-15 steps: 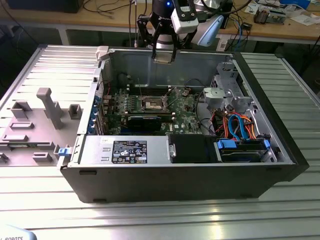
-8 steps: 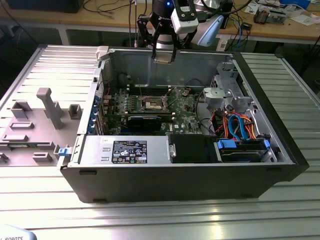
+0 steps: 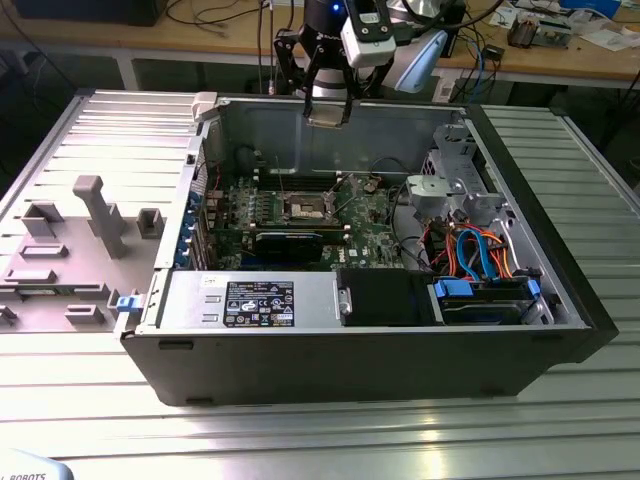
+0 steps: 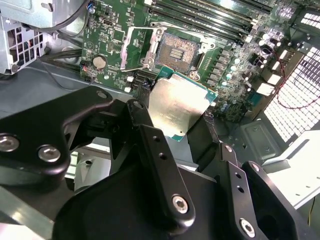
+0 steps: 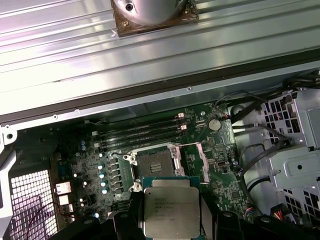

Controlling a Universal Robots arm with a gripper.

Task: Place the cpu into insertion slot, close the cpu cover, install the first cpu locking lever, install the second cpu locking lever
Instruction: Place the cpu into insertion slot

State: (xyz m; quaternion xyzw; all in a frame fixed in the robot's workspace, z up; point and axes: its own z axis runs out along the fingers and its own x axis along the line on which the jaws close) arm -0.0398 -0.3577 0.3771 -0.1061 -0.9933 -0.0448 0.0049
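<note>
My gripper (image 3: 328, 110) hangs above the rear wall of the open computer case, shut on the cpu (image 3: 328, 114). In both wrist views the cpu (image 4: 177, 106) (image 5: 170, 210) is a flat silver-grey square with a green rim, clamped by its edges between black fingers (image 4: 150, 145). Below it on the green motherboard (image 3: 375, 225) lies the insertion slot (image 3: 304, 208) (image 4: 178, 52) (image 5: 156, 165), a dark square recess with nothing in it. The cpu cover (image 4: 134, 46) (image 5: 192, 161) is swung open and lies beside the slot.
A black heatsink bar (image 3: 288, 240) sits in front of the slot. A drive cage (image 3: 450, 190) and blue and orange cables (image 3: 480, 250) fill the case on the exterior view's right. The power supply (image 3: 250, 300) runs along the front. A grey fixture (image 3: 95, 215) stands outside to the exterior view's left.
</note>
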